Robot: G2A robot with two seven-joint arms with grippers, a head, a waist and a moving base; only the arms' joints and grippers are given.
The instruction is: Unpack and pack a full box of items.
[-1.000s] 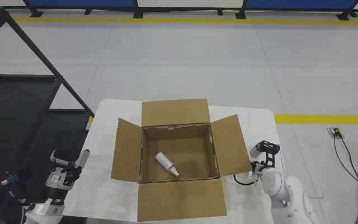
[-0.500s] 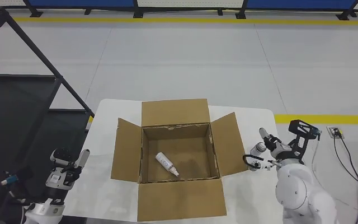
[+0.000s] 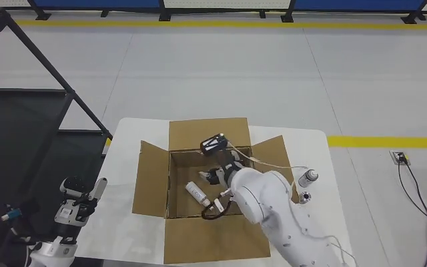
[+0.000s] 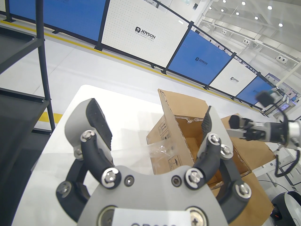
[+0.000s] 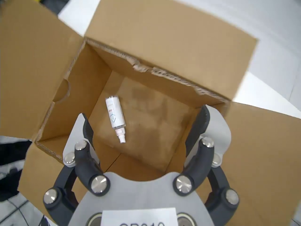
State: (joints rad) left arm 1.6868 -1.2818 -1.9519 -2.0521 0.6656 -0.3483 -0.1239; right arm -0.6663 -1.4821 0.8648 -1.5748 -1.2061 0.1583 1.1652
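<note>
Hovering my right pincer (image 5: 144, 116), spread wide, over the open cardboard box (image 5: 164, 36), I see the spray bottle (image 5: 115, 115) lying on the box floor below it, nearer one finger. Its label is too small to read. My left pincer (image 4: 150, 109) gapes wide beside the box.

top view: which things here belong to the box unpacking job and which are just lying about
Job: cardboard box; spray bottle lying inside it; bottle on the table beside it; open right claw above the box.
Just about: black rack; floor socket; yellow floor line.
</note>
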